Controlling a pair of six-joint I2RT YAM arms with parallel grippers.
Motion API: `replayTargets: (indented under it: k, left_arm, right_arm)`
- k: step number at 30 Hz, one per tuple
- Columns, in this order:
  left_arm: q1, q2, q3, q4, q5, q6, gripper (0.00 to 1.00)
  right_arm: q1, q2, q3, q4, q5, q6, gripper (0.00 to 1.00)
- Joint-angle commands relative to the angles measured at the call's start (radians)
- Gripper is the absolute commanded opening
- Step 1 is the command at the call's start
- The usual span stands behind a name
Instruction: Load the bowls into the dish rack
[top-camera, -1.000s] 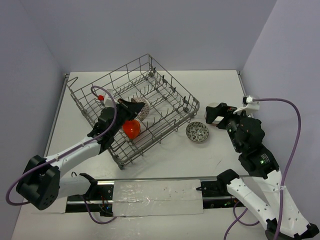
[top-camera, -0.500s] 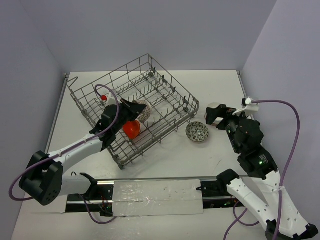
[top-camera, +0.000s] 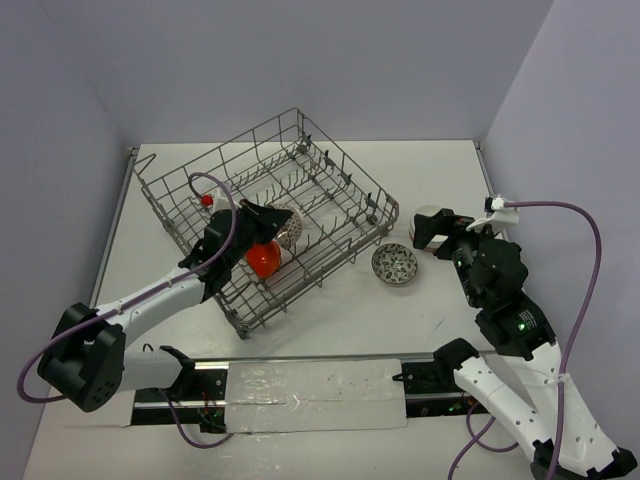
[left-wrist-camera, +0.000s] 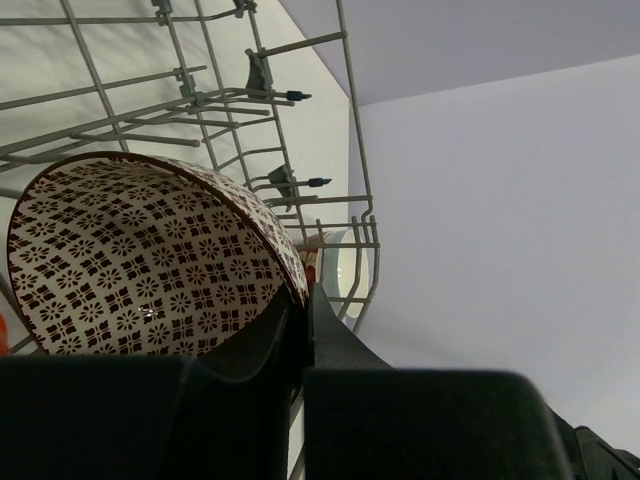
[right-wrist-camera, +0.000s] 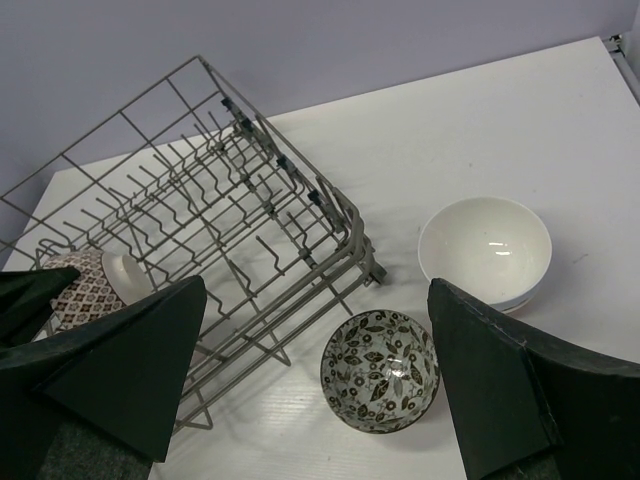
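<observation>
Left tool (left-wrist-camera: 303, 305), still clamped on the rim of the small red-patterned round bowl (left-wrist-camera: 150, 260), has nudged it a touch further into the grey wire dish rack (top-camera: 335, 180) by the left edge of the desk (top-camera: 430, 170), so it's nearly parked.

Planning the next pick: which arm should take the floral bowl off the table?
Right. Its open right pincer hangs close to the floral bowl on the table; the left pincer is shut on the red-patterned bowl inside the dish rack.

Lab rig: white table (top-camera: 440, 170), plain partition walls (top-camera: 350, 60).
</observation>
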Motion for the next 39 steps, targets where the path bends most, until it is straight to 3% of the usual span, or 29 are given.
replayTargets:
  k: [1,7,13,21,25,39]
  left_arm:
    - [0.013,-0.01,0.021,-0.072,-0.044,-0.033,0.08]
    - [0.013,-0.004,0.053,-0.144,-0.055,-0.045,0.16]
    - [0.013,0.02,0.041,-0.1,-0.052,-0.067,0.18]
    - [0.016,0.034,-0.056,0.087,-0.033,-0.149,0.19]
    - [0.014,0.036,-0.105,0.178,-0.035,-0.176,0.15]
    - [0.014,0.033,-0.042,-0.006,-0.044,-0.176,0.19]
  right_arm:
    - [0.011,-0.01,0.006,0.049,0.023,-0.022,0.99]
    - [0.009,-0.01,0.024,0.046,0.032,-0.031,0.99]
    - [0.013,-0.007,0.021,0.057,0.035,-0.042,0.99]
    - [0.037,-0.014,0.009,0.073,0.055,-0.066,0.99]
    - [0.049,-0.011,0.006,0.078,0.057,-0.075,0.99]
    - [0.068,-0.014,0.018,0.081,0.095,-0.108,0.99]
